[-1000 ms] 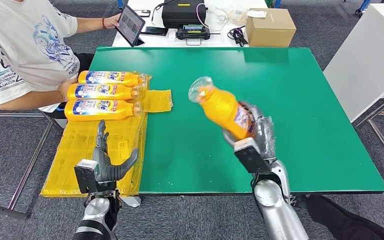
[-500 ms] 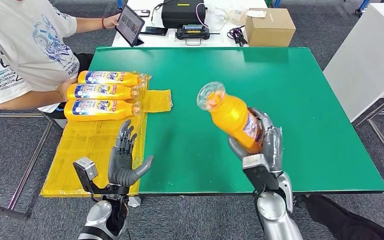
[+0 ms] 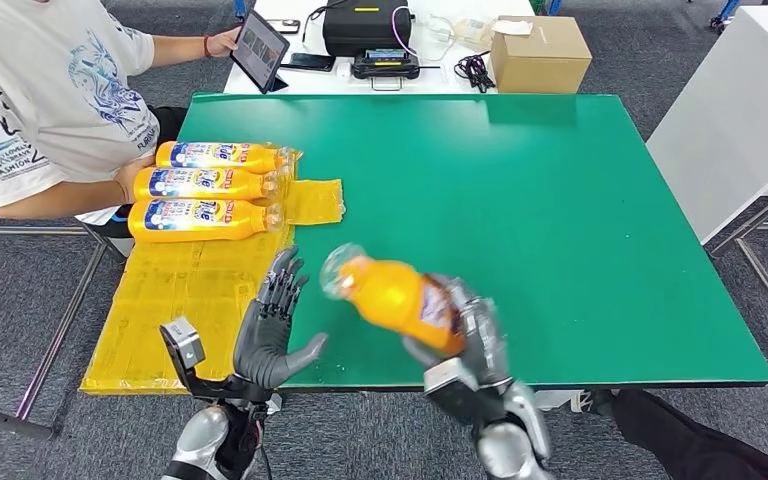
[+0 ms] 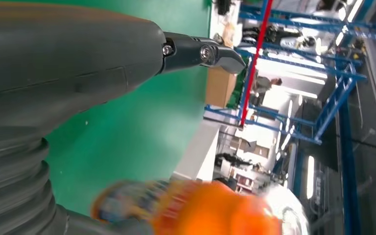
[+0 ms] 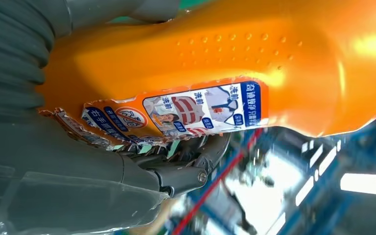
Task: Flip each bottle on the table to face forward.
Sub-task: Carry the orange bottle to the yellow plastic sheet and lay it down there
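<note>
Gripping the orange detergent bottle (image 3: 400,298) in the right hand (image 3: 465,335), pass its cap toward nine o'clock into the open, spread left hand (image 3: 272,328), label kept visible.

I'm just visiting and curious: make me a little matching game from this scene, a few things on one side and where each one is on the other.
Things:
1. held bottle
2. left hand
3. three bottles
4. cardboard box

Places:
A. lying on the yellow sheet
B. on the white table beyond the green one
C. in the right hand
D. open, beside the held bottle

Pairs: 1-C, 2-D, 3-A, 4-B
</note>
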Controlling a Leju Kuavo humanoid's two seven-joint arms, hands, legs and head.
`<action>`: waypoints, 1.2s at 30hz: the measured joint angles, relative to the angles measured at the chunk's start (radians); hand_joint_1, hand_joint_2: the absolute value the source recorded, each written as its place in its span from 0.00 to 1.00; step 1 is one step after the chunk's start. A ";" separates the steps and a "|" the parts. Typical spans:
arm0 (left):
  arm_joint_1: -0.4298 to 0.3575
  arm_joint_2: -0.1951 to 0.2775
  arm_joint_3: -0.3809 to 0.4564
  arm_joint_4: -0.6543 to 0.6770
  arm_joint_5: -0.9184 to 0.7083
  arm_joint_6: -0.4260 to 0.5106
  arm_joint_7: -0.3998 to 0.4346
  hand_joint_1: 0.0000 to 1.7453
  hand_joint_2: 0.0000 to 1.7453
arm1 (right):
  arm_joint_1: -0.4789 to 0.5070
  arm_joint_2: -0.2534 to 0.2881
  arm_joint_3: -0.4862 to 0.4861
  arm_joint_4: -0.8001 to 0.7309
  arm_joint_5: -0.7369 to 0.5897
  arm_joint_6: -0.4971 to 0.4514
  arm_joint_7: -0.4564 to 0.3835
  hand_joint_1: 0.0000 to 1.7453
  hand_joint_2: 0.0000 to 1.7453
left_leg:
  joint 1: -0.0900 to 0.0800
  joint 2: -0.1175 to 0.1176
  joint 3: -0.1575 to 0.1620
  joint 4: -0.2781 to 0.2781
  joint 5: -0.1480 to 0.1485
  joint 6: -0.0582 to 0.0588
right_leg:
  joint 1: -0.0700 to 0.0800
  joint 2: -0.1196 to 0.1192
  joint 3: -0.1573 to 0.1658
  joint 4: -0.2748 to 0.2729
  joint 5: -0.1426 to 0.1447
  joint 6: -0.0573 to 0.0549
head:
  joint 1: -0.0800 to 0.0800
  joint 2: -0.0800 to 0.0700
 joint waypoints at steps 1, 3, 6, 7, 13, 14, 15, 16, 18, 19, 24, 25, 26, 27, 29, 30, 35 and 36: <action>0.001 0.001 -0.005 -0.001 -0.005 0.004 -0.001 0.00 1.00 | 0.003 0.006 0.020 0.021 0.003 0.000 -0.003 1.00 1.00 | 0.000 0.000 0.000 0.000 0.000 0.000 | 0.000 0.000 0.000 0.000 0.000 0.000 | 0.000 0.000; 0.000 0.005 -0.011 -0.001 -0.015 0.015 -0.004 0.00 1.00 | 0.005 0.018 0.058 0.060 0.007 -0.002 -0.006 1.00 1.00 | 0.000 0.000 0.000 0.000 0.000 0.000 | 0.001 0.000 0.000 0.000 0.000 0.000 | 0.000 0.000; -0.001 0.013 -0.009 0.002 -0.018 0.023 -0.006 0.00 1.00 | -0.003 0.033 0.101 0.107 0.012 -0.010 -0.004 1.00 1.00 | 0.000 0.000 0.000 0.000 0.000 0.000 | 0.001 0.000 0.000 0.000 0.000 0.000 | 0.000 0.000; -0.001 0.016 -0.007 0.004 -0.018 0.023 -0.006 0.00 1.00 | -0.007 0.037 0.111 0.119 0.013 -0.013 -0.001 1.00 1.00 | 0.000 0.000 0.000 0.000 0.000 0.000 | 0.000 0.000 0.000 0.000 0.000 0.000 | 0.000 0.000; 0.001 0.023 0.000 0.017 -0.021 0.002 -0.003 0.00 1.00 | -0.040 0.055 0.166 0.197 0.021 -0.017 0.008 1.00 1.00 | 0.000 0.000 0.000 0.000 0.000 0.000 | 0.000 0.000 0.000 0.000 0.000 0.000 | 0.000 0.000; 0.001 0.023 0.000 0.020 -0.020 -0.005 -0.002 0.00 1.00 | -0.045 0.057 0.174 0.210 0.022 -0.019 0.009 1.00 1.00 | 0.000 0.000 0.000 0.000 0.000 0.000 | 0.000 0.000 0.000 0.000 0.000 0.000 | 0.000 0.000; 0.002 0.023 -0.001 0.023 -0.016 -0.014 0.002 0.00 1.00 | -0.051 0.059 0.183 0.222 0.020 -0.021 0.010 1.00 1.00 | 0.000 0.000 0.000 0.000 0.000 0.000 | 0.000 0.000 0.000 0.000 0.000 0.000 | 0.000 0.000; 0.002 0.023 -0.001 0.026 -0.008 -0.024 0.006 0.00 1.00 | -0.056 0.061 0.191 0.232 0.017 -0.022 0.010 1.00 1.00 | 0.000 0.000 0.000 0.000 0.000 0.000 | 0.000 0.000 0.000 0.000 0.000 0.000 | 0.000 0.000; 0.002 0.023 -0.002 0.034 0.010 -0.042 0.013 0.00 1.00 | -0.066 0.064 0.208 0.250 0.011 -0.025 0.010 1.00 1.00 | 0.000 0.000 0.000 0.000 0.000 0.000 | 0.000 0.000 0.000 0.000 0.000 0.000 | 0.000 0.000; 0.003 0.023 -0.002 0.039 0.017 -0.048 0.015 0.00 1.00 | -0.070 0.065 0.215 0.258 0.009 -0.027 0.010 1.00 1.00 | 0.000 0.000 0.000 0.000 0.000 0.000 | 0.000 0.000 0.000 0.000 0.000 0.000 | 0.000 0.000; 0.004 0.023 -0.004 0.054 0.022 -0.056 0.015 0.00 1.00 | -0.084 0.065 0.231 0.285 0.005 -0.033 0.010 1.00 1.00 | 0.000 0.000 0.000 0.000 0.000 0.000 | 0.000 0.000 0.000 0.000 0.000 0.000 | 0.000 0.000; 0.004 0.023 -0.004 0.056 0.022 -0.056 0.015 0.00 1.00 | -0.086 0.065 0.232 0.289 0.005 -0.033 0.010 1.00 1.00 | 0.000 0.000 0.000 0.000 0.000 0.000 | 0.000 0.000 0.000 0.000 0.000 0.000 | 0.000 0.000; 0.004 0.023 -0.004 0.058 0.022 -0.057 0.015 0.00 1.00 | -0.087 0.065 0.233 0.293 0.005 -0.033 0.010 1.00 1.00 | 0.000 0.000 0.000 0.000 0.000 0.000 | 0.000 0.000 0.000 0.000 0.000 0.000 | 0.000 0.000; 0.005 0.023 -0.005 0.060 0.023 -0.058 0.015 0.00 1.00 | -0.088 0.065 0.234 0.296 0.004 -0.033 0.010 1.00 1.00 | 0.000 0.000 0.000 0.000 0.000 0.000 | 0.000 0.000 0.000 0.000 0.000 0.000 | 0.000 0.000; 0.006 0.023 -0.005 0.062 0.026 -0.064 0.016 0.00 1.00 | -0.090 0.065 0.236 0.301 0.003 -0.033 0.010 1.00 1.00 | 0.000 0.000 0.000 0.000 0.000 0.000 | 0.000 0.000 0.000 0.000 0.000 0.000 | 0.000 0.000; 0.006 0.023 -0.005 0.063 0.029 -0.068 0.017 0.00 1.00 | -0.091 0.065 0.237 0.303 0.002 -0.033 0.010 1.00 1.00 | 0.000 0.000 0.000 0.000 0.000 0.000 | 0.000 0.000 0.000 0.000 0.000 0.000 | 0.000 0.000; 0.006 0.023 -0.008 0.066 0.043 -0.085 0.029 0.00 1.00 | -0.092 0.065 0.238 0.308 -0.008 -0.036 0.009 1.00 1.00 | 0.000 0.000 0.000 0.000 0.000 0.000 | 0.000 0.000 0.000 0.000 0.000 0.000 | 0.000 0.000; 0.006 0.023 -0.008 0.066 0.044 -0.086 0.030 0.00 1.00 | -0.092 0.065 0.238 0.308 -0.010 -0.036 0.008 1.00 1.00 | 0.000 0.000 0.000 0.000 0.000 0.000 | 0.000 0.000 0.000 0.000 0.000 0.000 | 0.000 0.000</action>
